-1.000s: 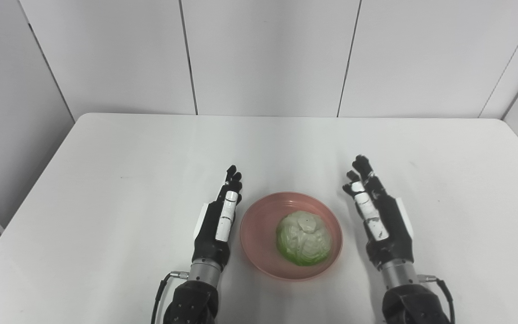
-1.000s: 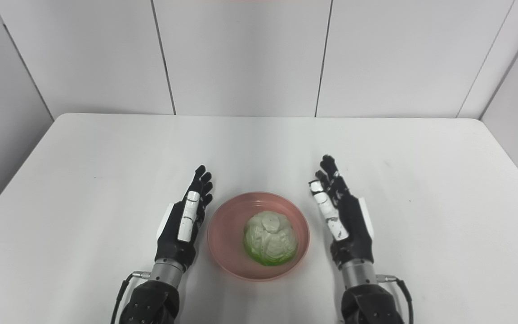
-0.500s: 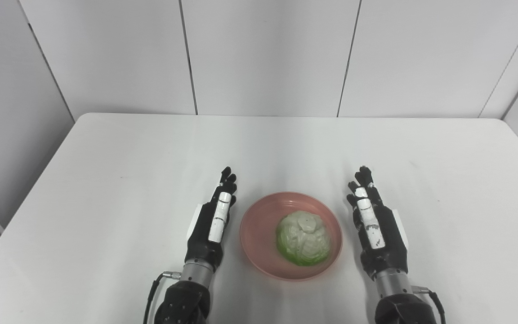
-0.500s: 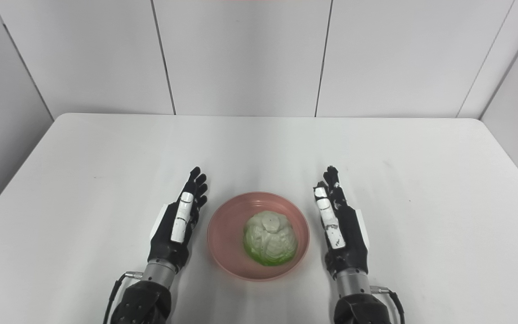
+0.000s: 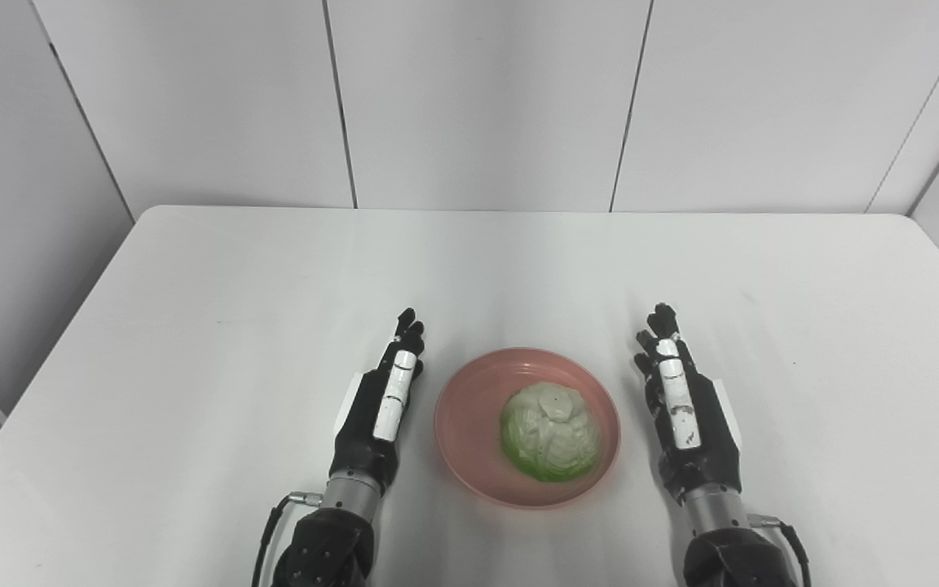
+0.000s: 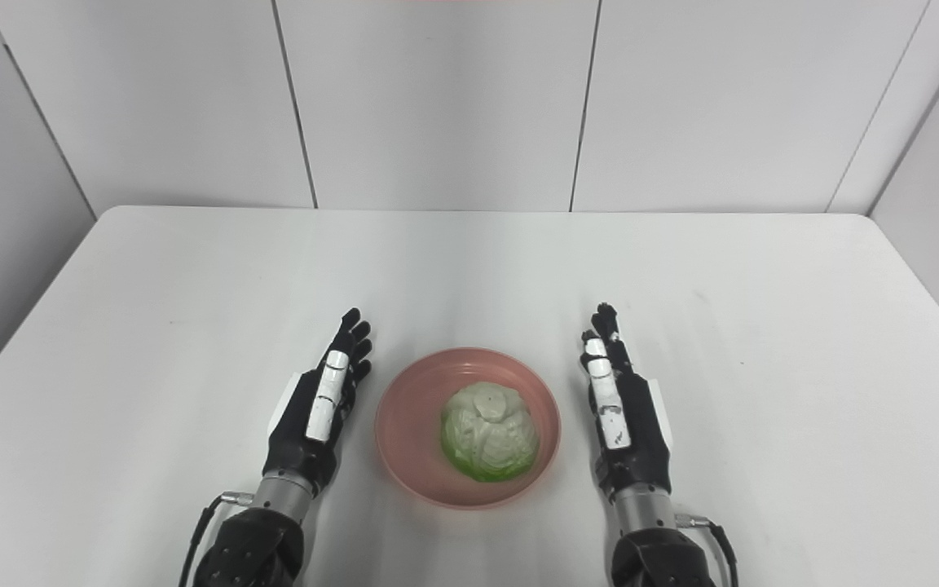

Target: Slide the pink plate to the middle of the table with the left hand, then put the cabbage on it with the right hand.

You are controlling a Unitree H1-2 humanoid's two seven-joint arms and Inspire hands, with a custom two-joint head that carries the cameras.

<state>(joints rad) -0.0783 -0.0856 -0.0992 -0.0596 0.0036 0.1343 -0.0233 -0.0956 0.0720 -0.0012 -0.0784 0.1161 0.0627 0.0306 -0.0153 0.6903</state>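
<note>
A pink plate (image 5: 469, 408) sits on the white table near its front middle. A pale green cabbage (image 5: 549, 430) lies in it, toward the right side. My left hand (image 5: 381, 408) rests just left of the plate, fingers stretched forward, open and holding nothing. My right hand (image 5: 685, 408) is a little right of the plate, also open with straight fingers and empty. Neither hand touches the plate.
The white table (image 5: 274, 277) stretches back to grey wall panels (image 5: 478, 98). Its left edge runs diagonally at the left, and its right edge shows at the far right.
Both hands have drawn back toward me a little. The left hand also shifted left, away from the plate. Plate and cabbage have not moved.
</note>
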